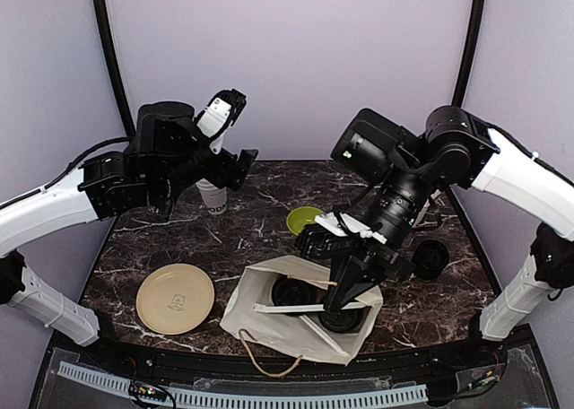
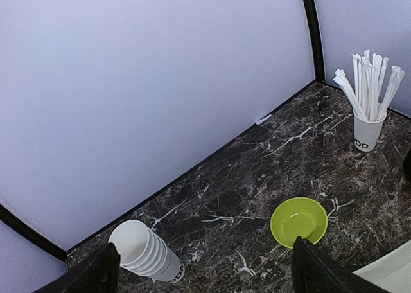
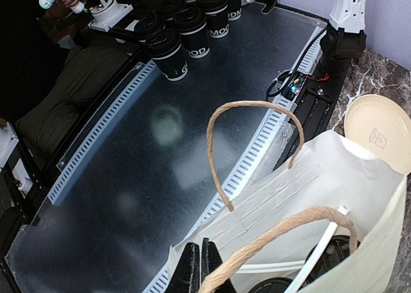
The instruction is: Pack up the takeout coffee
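We read this as the packing step itself: the paper bag [image 1: 269, 324] stands open at the near edge of the counter [image 1: 260, 234], & the right claw [image 3: 199, 264] reaches down into its mouth. Its fingers are pressed together w/ barely a slit btw. them, right by a white straw in the bag's mouth. We can't tell if the straw is caught there or nothing at all. The takeout coffee [image 1: 291, 291] sits inside the bag, black lid up, w/ a second black lid [image 1: 345, 324] beside it under the claw. Another black-lidded item [image 1: 430, 258] sits on the counter just right of the bag, prob. one more coffee, but its wall is hidden from above. The left claw [image 2: 205, 251] hangs high over the far left of the counter, fingers spread wide & holding nothing, above the stack of cups [image 2: 148, 254] & near the green bowl [image 2: 299, 220]. We judge the task well along, poss. done bar the item outside. Next move, as we see it: open the right claw, then raise it out of the mouth w/o snagging the handles [image 3: 289, 223], which arch close by. If the outside item is to go in, spread the fingers, take it round its wall below the lid & lower it upright so nothing tips.
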`<state>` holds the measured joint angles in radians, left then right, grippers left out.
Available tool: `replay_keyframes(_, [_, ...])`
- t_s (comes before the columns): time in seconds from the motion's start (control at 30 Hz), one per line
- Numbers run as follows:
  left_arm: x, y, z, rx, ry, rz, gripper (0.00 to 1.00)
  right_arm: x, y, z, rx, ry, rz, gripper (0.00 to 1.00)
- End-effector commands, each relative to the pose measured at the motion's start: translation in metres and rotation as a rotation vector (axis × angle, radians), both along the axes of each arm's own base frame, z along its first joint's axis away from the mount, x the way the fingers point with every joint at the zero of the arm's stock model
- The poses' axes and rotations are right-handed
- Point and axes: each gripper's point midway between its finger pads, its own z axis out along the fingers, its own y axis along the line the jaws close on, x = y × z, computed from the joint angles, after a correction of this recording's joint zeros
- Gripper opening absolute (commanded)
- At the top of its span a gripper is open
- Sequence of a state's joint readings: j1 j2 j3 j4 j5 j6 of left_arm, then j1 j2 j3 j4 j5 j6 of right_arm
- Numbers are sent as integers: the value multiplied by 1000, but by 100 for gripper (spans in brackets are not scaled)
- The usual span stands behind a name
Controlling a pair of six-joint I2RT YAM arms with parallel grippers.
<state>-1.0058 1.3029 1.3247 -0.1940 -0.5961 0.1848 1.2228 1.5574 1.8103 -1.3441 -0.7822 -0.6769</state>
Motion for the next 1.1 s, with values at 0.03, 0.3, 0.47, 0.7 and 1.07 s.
replay_keyframes(0.03, [7,0,5,-1,-29,13,96,3,-9,15,36,-3,-4,0])
replay_keyframes(0.3, [19,-1,2,15,-26,8,96,34,-14,31,85,10,-69,0])
replay_keyframes(0.47, [23,-1,3,17,-29,4,96,91,-28,39,137,-72,-229,0])
replay_keyframes(0.7, [23,0,-1,16,-17,-1,96,168,-56,21,133,-99,-450,0])
replay_keyframes(1.07, [21,6,-6,14,-6,6,96,208,-81,23,115,-190,-603,53])
